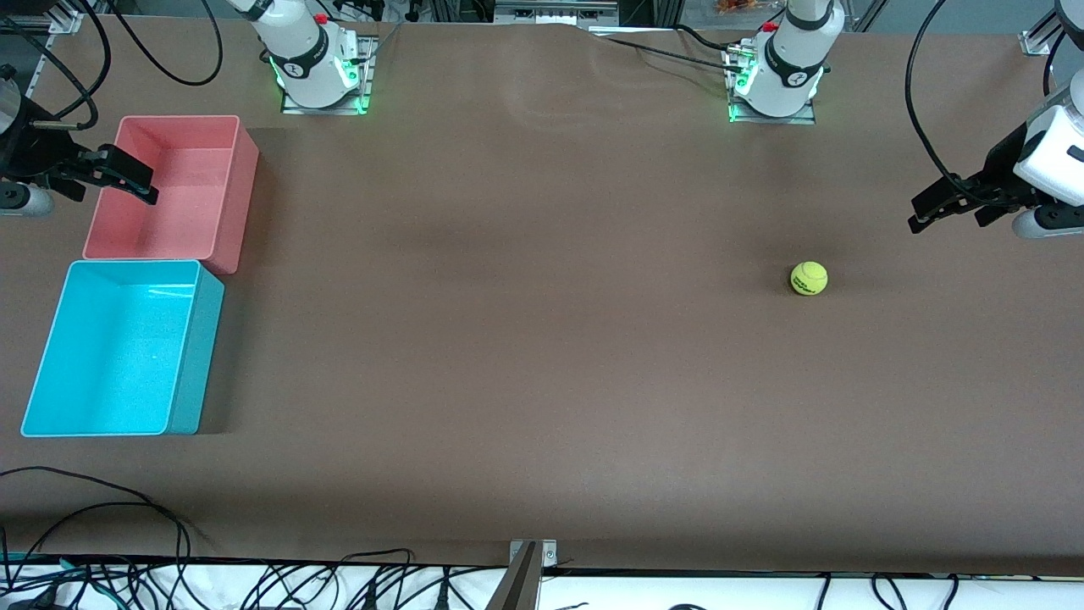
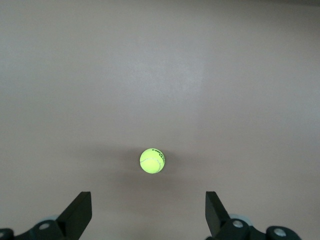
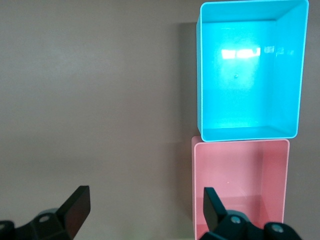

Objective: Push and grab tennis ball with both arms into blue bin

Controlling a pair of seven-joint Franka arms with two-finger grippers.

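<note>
At the frame's left edge the right gripper (image 1: 127,178) hangs over the pink bin (image 1: 246,152), fingers apart; the blue bin (image 1: 199,356) sits below. The tennis ball (image 1: 809,278) lies right of centre, near the left gripper (image 1: 936,210), also spread wide.

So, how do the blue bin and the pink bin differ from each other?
Colour: the blue bin is turquoise, the pink bin is salmon.
Place: the blue bin lies nearer to the front camera; the pink bin lies farther from it, close beside the blue one.
Gripper: the open right gripper hangs over the pink bin's edge, not over the blue bin.
Both are empty rectangular tubs at the right arm's end of the table.
</note>
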